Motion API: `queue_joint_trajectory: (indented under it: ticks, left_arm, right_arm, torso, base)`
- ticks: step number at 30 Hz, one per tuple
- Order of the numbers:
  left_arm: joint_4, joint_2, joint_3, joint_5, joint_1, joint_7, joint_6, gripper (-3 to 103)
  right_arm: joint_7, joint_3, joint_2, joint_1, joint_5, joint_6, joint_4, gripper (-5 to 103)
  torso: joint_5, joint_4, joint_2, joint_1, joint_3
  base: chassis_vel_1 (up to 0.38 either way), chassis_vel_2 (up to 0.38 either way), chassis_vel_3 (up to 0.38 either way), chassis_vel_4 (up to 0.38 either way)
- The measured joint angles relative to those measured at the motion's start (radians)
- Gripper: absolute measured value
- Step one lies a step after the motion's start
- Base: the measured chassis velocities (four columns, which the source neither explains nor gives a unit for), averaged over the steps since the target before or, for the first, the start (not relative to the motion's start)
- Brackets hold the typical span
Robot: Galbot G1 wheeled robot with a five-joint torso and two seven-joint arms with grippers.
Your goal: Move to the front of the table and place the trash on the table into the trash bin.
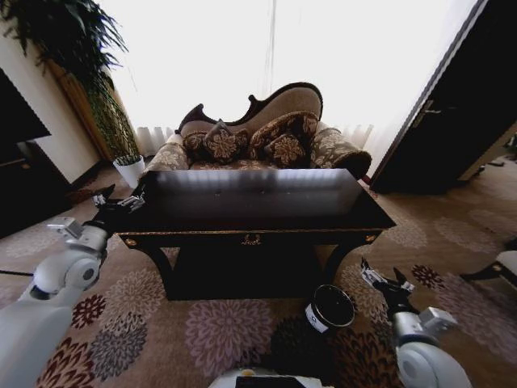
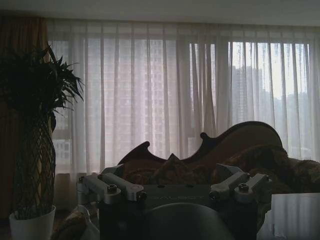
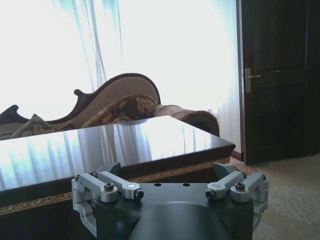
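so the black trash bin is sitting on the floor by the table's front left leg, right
Not quite. In the head view the trash bin sits on the floor by the table's front right leg, near the right gripper, not the left leg.

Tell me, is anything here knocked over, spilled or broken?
Nothing stands out. The table sits level, the trash bin stands seemingly upright on the carpet by its front right leg, nothing spilled around it. The left claw and right claw hang open.

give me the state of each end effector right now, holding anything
Left end effector: open, holding nothing, at the table's left front corner.
Right end effector: open, holding nothing, low beside the trash bin.
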Motion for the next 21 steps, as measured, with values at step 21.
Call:
queue_joint_trajectory:
  ticks: [21]
  left_arm:
    - [0.0,0.0,0.0,0.0,0.0,0.0,0.0,100]
  right_arm:
    - [-0.024,-0.067,-0.26,0.315,0.05,0.076,-0.139,100]
  torso:
    - [0.0001,0.0,0.0,0.0,0.0]
  base:
    - [0.0,0.0,0.0,0.0]
